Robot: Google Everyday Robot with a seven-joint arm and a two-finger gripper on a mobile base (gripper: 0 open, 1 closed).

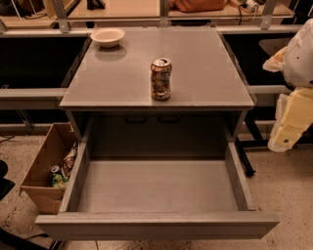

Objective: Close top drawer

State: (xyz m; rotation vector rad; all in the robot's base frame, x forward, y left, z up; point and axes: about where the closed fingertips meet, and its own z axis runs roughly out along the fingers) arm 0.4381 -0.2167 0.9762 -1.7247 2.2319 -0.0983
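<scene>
1. Top drawer [156,225]: grey, plain flat front nearest me. It is pulled fully out of the cabinet, showing a deep rectangular interior. The cabinet below is hidden by it.
2. Dark shape [4,183]: at the lower left edge, cut off, not identifiable.
3. Cardboard box [41,171]: on the speckled floor [288,195] just left of the drawer, flaps open. A can and some wrappers lie inside, partly hidden by the drawer's side wall.
4. Gripper [283,139]: cream-coloured, hanging at the right edge, apart from the drawer and level with the cabinet's side. The white arm [301,53] above it is cut off by the frame. It is open.
5. Two dark loops [146,118]: under the cabinet top's front edge, in shadow and hard to make out.
6. Cabinet top [205,73]: grey and flat.
7. Drink can [161,78]: upright near the top's front edge, label unreadable.
8. Bowl [107,37]: pale, at the far left corner.
9. Wooden desk [122,9]: beyond the cabinet, its contents cropped.
</scene>
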